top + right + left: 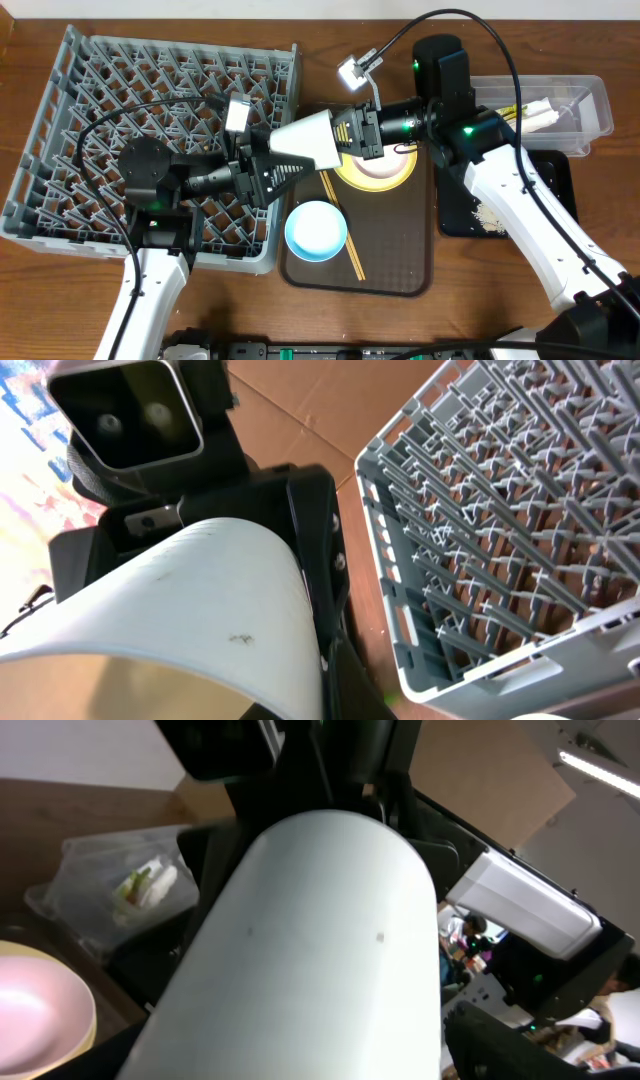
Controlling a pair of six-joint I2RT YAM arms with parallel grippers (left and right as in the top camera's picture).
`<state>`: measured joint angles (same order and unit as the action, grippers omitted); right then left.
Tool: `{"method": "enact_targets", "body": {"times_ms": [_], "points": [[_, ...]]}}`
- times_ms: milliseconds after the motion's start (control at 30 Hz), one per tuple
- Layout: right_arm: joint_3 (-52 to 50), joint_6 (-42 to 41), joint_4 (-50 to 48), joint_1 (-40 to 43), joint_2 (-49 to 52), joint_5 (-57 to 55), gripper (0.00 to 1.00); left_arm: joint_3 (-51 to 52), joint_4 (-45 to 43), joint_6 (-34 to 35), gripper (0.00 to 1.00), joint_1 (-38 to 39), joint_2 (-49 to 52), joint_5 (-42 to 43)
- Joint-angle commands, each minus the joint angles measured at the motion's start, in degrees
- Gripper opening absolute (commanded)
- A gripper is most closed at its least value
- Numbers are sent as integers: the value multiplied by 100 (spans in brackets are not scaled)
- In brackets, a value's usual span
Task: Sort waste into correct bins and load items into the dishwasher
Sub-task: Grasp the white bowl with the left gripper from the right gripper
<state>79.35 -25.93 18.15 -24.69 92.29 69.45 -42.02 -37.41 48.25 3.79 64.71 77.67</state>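
The waste looks sorted. The yellow-green wrapper (510,112) and crumpled white paper (545,108) lie in the clear tub (590,100) at the upper right, and the rice-like crumbs (487,213) sit in the black tray (555,180) just below it.

Loading is barely begun, since no dish shows in the grey dish rack (60,150) at the upper left. The white cup (305,140) hangs on its side in mid-frame, off the bench (470,310), just right of the rack's edge and caught between both arms.

The right gripper (350,132) meets the cup's rim and appears closed on it. The left gripper (290,168) presses in at the base end, but I cannot tell whether its jaws have closed, because the cup fills its wrist view. It reads as a handover toward the rack.

Still left on the brown serving tray (400,250) are the pale-yellow plate (378,172), the pink bowl on it, the light-blue bowl (316,230) and the chopsticks (342,225) — four items besides the cup in the air.
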Motion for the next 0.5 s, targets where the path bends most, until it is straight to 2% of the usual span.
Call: {"method": "enact_targets", "body": {"times_ms": [0, 233, 467], "points": [[11, -15, 72, -90, 0, 85, 1, -85, -181, -55, 83, 63, -4, -33], [11, -17, 96, -87, 0, 85, 1, -85, -260, -55, 68, 63, -4, -35], [11, -17, 153, -85, 0, 90, 1, -85, -260, -55, 66, 63, -4, -33]]}}
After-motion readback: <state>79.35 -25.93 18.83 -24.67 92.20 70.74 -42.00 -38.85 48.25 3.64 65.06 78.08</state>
